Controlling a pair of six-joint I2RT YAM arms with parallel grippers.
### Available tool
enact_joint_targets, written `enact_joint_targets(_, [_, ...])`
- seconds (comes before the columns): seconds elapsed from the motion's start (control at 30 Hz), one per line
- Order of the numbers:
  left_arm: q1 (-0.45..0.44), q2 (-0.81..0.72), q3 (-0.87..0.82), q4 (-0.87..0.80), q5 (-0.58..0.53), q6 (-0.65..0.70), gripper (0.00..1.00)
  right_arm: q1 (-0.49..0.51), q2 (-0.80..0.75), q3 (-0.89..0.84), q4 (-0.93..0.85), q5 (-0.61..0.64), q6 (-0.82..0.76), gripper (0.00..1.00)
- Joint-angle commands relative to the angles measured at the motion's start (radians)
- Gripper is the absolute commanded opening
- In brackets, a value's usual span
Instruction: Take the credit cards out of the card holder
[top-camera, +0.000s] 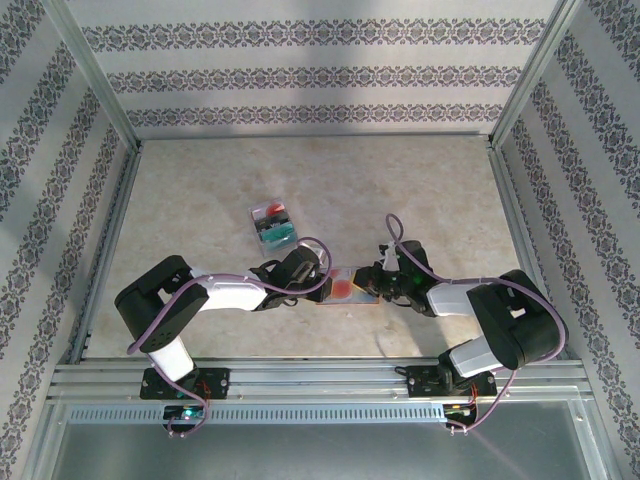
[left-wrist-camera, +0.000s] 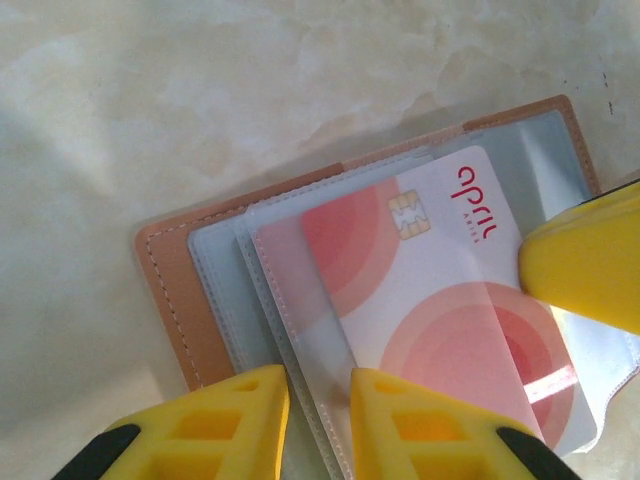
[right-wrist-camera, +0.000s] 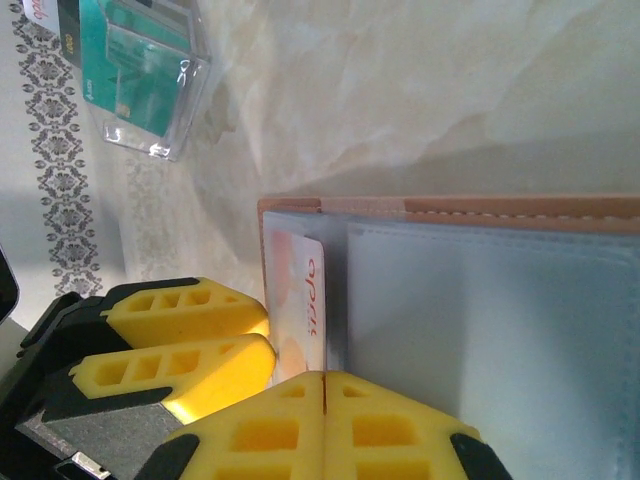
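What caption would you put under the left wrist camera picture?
Left gripper is parted over the open wallet's sleeve while the right gripper pinches a red-and-white card.

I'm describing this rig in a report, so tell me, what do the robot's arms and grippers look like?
The left arm and right arm match: black joints, white link covers, and a purple cable looping along each. The left gripper and right gripper have blocky bright yellow fingers with rectangular cut-out pockets, on black mounts.
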Motion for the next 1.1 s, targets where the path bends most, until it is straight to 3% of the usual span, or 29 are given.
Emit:
enact_joint_targets(0.0, [0.01,0.025,-0.007,-0.103,-0.016,-0.011,0.25,-0.015,-0.026,-0.015,0.018,-0.021,-0.023,0.03])
enact_joint_targets(0.2, [0.012,0.012,-0.008,-0.109,-0.017,-0.01,0.25,-0.019,-0.03,-0.014,0.013,-0.019,-0.023,0.04])
enact_joint_targets(0.43, [0.012,-0.031,0.029,-0.119,0.005,0.007,0.28,-0.004,-0.03,-0.011,0.012,-0.011,-0.017,0.14])
enact_joint_targets(0.57, [0.012,-0.079,0.047,-0.143,-0.01,0.016,0.31,-0.004,-0.022,-0.013,0.016,-0.002,-0.017,0.07])
enact_joint_targets(0.77, [0.012,-0.112,0.074,-0.153,-0.004,0.038,0.31,-0.004,-0.012,-0.008,0.022,-0.006,-0.016,0.05])
enact_joint_targets(1.07, [0.009,0.023,0.143,-0.114,0.102,0.055,0.29,0.001,-0.017,-0.009,0.027,-0.003,-0.013,0.06])
